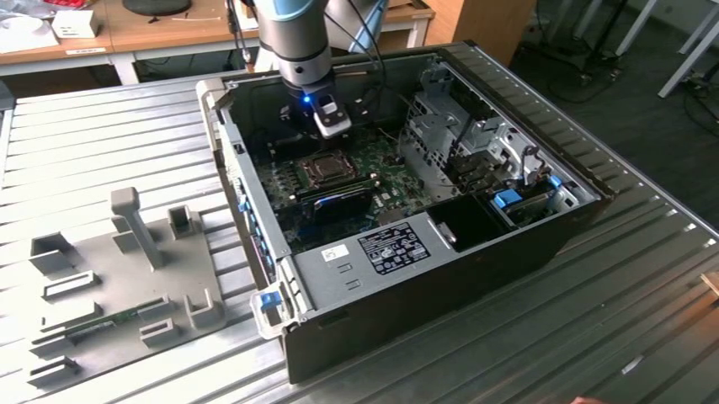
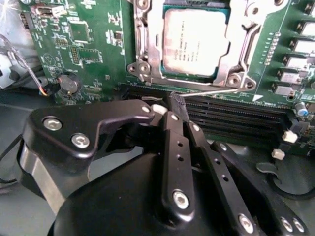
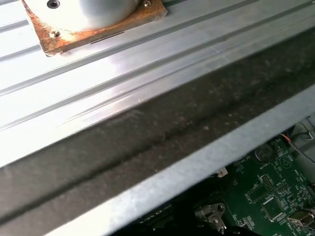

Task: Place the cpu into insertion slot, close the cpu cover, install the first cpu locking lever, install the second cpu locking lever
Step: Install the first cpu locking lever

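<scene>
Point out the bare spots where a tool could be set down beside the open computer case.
Free: the ribbed metal table between the black computer case and the grey fixture plate, and again at the exterior view's right. Crowded: inside the case, around the green motherboard.

Exterior view: high, far; wrist views: close over motherboard (image 2: 98, 59).

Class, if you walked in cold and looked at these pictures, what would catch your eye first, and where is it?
The open computer case on the ribbed metal table, with the arm's gripper reaching inside. In the second wrist view, the cpu already sits in its socket under the silvery cpu cover, just beyond the gripper's tip.
</scene>
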Controlling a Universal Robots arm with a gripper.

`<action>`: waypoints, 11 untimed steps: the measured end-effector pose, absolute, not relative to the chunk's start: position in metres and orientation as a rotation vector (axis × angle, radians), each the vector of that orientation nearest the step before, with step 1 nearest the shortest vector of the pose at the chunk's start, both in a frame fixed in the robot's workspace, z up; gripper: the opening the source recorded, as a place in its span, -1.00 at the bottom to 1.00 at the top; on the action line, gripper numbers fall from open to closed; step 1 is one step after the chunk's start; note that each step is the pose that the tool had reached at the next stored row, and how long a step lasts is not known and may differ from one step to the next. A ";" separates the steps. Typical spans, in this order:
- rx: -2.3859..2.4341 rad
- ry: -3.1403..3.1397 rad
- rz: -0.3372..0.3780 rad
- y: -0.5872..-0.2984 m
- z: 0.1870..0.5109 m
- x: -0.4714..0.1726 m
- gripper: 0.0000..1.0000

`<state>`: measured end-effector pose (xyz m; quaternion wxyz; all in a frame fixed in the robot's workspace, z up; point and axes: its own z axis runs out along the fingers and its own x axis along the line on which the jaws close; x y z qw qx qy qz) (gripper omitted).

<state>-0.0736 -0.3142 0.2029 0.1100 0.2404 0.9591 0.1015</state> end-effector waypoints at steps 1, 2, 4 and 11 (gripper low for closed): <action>0.707 2.819 0.298 -0.314 0.203 -0.074 -0.80; 0.707 2.819 0.298 -0.314 0.203 -0.074 -0.80; 0.709 2.818 0.299 -0.314 0.203 -0.074 -0.80; 0.713 2.819 0.323 -0.317 0.203 -0.074 -0.80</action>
